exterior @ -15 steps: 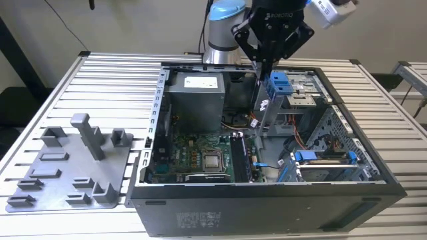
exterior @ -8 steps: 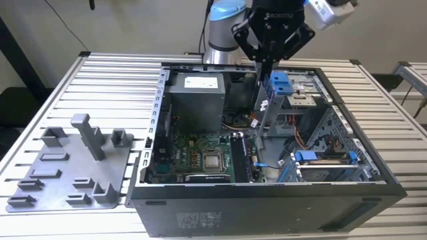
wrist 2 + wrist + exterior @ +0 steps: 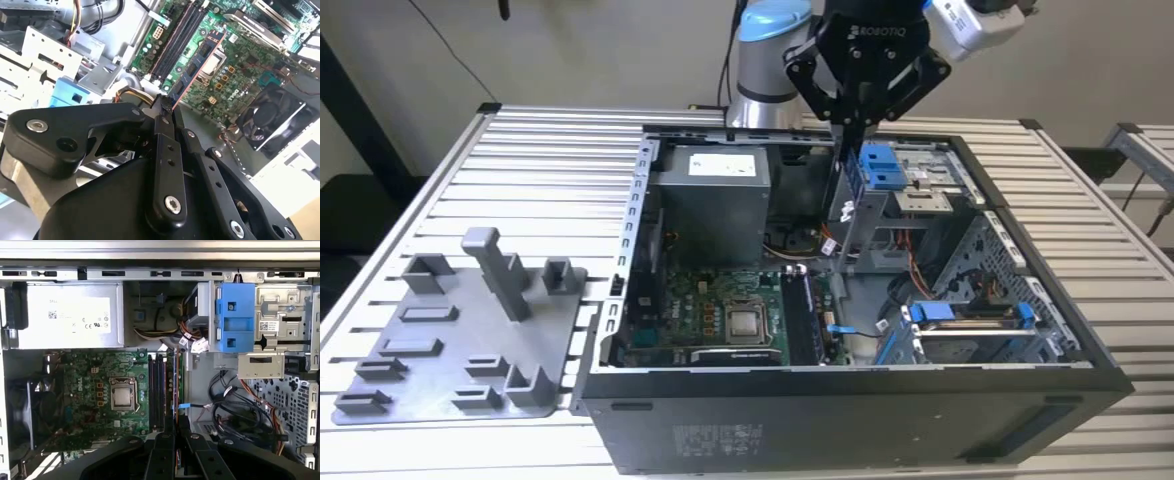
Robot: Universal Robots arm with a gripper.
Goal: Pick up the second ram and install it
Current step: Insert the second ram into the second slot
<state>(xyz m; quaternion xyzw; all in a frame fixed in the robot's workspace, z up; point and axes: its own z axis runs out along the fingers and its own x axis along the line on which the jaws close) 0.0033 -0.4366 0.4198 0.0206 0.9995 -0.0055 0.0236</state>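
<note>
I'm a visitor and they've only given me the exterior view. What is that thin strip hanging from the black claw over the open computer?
Observer: The second wrist view shows its flat face. It is the second ram, a dark board with black chips, and the gripper pinches it at one end.
Operator: Is it plugged into the computer yet?
Observer: It appears not. In the first wrist view it hangs edge-on above the board, alongside the long memory slots that lie next to the processor socket.
</note>
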